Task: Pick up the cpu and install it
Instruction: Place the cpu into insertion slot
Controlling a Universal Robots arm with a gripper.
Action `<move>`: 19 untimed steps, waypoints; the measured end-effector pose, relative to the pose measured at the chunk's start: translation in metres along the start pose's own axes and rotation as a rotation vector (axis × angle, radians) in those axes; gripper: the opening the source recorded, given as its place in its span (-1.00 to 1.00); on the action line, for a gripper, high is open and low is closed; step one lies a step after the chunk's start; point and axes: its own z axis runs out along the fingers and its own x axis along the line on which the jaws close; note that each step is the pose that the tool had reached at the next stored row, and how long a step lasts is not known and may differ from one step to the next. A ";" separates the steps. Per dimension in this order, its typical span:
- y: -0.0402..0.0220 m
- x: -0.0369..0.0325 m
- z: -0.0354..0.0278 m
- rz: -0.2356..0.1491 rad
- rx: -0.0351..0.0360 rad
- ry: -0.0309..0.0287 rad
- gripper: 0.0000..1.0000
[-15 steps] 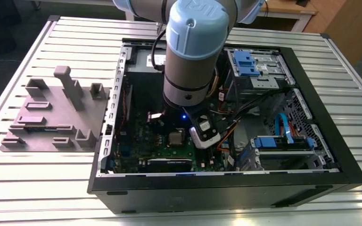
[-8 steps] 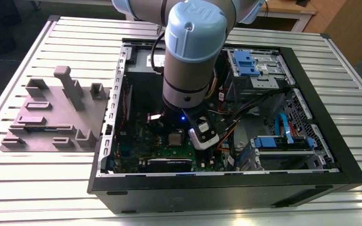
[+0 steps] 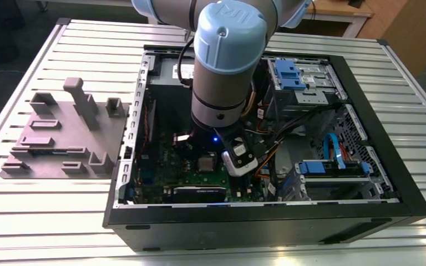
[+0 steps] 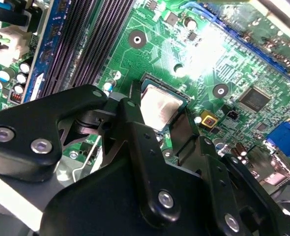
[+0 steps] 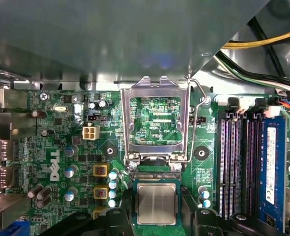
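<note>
The cpu [image 5: 156, 204] is a small silvery square lying in the open socket on the green motherboard [image 5: 61, 147]. It also shows in the second wrist view, cpu [image 4: 158, 109], and in the exterior view, cpu [image 3: 206, 163]. My gripper [image 5: 156, 216] is right over it, with one black finger [image 4: 130, 118] against one side and the other against the opposite side. The socket's metal bracket [image 5: 155, 118] is flipped up and its lever [image 5: 196, 123] is raised beside it. The arm [image 3: 224, 66] reaches down into the open computer case [image 3: 376, 177].
Black memory slots [image 5: 238, 162] run close beside the socket. Capacitors and yellow square parts [image 5: 101, 171] stand on its other side. Cables [image 3: 287, 122] and blue drive bays [image 3: 287, 75] fill the case toward the exterior view's right. A grey fixture block [image 3: 65, 133] sits outside it, toward the left.
</note>
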 end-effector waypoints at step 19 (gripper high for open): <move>0.0000 -0.0005 -0.0023 0.000 0.0003 0.0012 0.10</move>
